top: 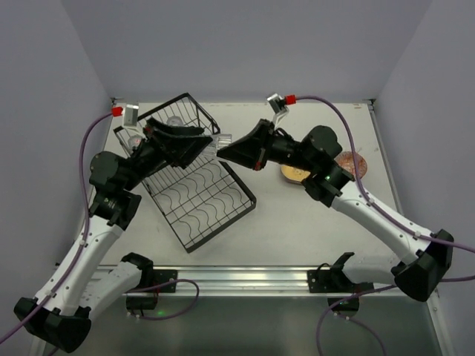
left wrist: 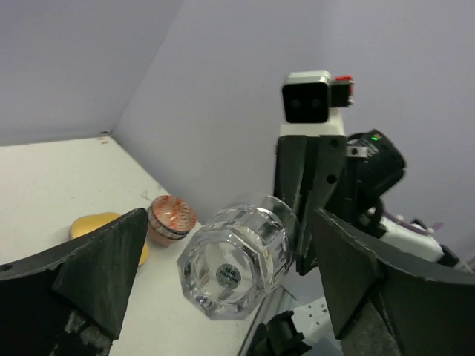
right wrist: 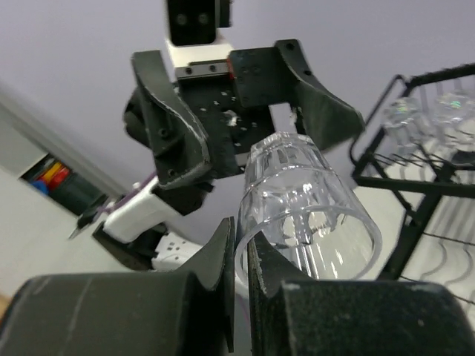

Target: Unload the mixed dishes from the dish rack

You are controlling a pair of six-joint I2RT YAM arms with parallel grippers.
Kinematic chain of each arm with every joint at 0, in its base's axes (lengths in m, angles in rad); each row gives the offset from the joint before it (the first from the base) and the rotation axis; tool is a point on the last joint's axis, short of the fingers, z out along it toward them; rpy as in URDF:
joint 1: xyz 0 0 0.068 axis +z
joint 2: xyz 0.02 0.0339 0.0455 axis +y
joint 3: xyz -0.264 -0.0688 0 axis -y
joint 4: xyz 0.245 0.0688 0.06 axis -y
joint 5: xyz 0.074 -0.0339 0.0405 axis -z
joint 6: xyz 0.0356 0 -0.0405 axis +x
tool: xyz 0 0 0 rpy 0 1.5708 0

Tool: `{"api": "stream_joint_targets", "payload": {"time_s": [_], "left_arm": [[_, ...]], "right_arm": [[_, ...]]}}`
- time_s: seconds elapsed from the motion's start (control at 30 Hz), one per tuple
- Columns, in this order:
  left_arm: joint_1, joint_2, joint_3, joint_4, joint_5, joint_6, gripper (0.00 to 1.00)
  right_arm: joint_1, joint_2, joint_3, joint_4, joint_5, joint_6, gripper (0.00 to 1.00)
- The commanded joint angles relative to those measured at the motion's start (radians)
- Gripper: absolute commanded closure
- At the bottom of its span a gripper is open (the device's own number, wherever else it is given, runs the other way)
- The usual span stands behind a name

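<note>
Step in hand, as judged: a mid-air hand-over of one cup. The left gripper has its fingers spread wide either side of the cup's base; contact cannot be told. The right gripper is pinched tight on the rim wall. The glass cup lies on its side between them, above the right edge of the dish rack. Advice: keep one clamp firm until the other seats squarely, since glass is slick. The far basket section holds at least two clear cups. The held cup is empty.

The left arm and right arm reach inward, meeting tip to tip. The left pincer gapes wide around the cup; the right pincer is closed, nipping its rim.
</note>
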Motion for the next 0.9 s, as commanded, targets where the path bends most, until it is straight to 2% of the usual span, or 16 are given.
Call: {"api": "stream_joint_targets", "payload": {"time_s": [0.0,0.07,0.1,0.17,0.2,0.27,0.37,0.5,0.63,0.87], "left_arm": [[-0.003,-0.018,0.119,-0.241,-0.096,0.166,0.00],[-0.003,-0.014,0.173,-0.359,-0.211,0.279,0.00],[-0.003,-0.010,0.199,-0.438,-0.263,0.311,0.00],[-0.003,0.004,0.277,-0.624,-0.412,0.386,0.00],[-0.003,0.010,0.300,-0.675,-0.455,0.410,0.00],[-0.003,0.021,0.348,-0.797,-0.543,0.487,0.00],[-0.003,0.019,0.379,-0.894,-0.565,0.585,0.00],[-0.003,0.002,0.394,-0.982,-0.615,0.608,0.00],[-0.003,-0.004,0.394,-1.011,-0.638,0.627,0.00],[-0.003,-0.016,0.388,-1.048,-0.663,0.693,0.00]], "right_arm": [[-0.004,-0.113,0.012,-0.261,0.216,-0.163,1.00],[-0.007,-0.151,0.049,-0.445,0.322,-0.224,1.00],[-0.008,-0.159,0.064,-0.634,0.430,-0.286,1.00],[-0.017,-0.165,0.109,-0.814,0.529,-0.368,1.00],[-0.031,-0.167,0.118,-0.979,0.613,-0.387,1.00],[-0.056,-0.165,0.127,-1.205,0.691,-0.430,1.00],[-0.155,-0.153,0.084,-1.413,0.716,-0.459,1.00],[-0.310,-0.099,-0.017,-1.490,0.750,-0.496,1.00],[-0.343,0.002,-0.074,-1.490,0.799,-0.478,1.00],[-0.448,0.166,-0.175,-1.328,0.790,-0.462,1.00]]}}
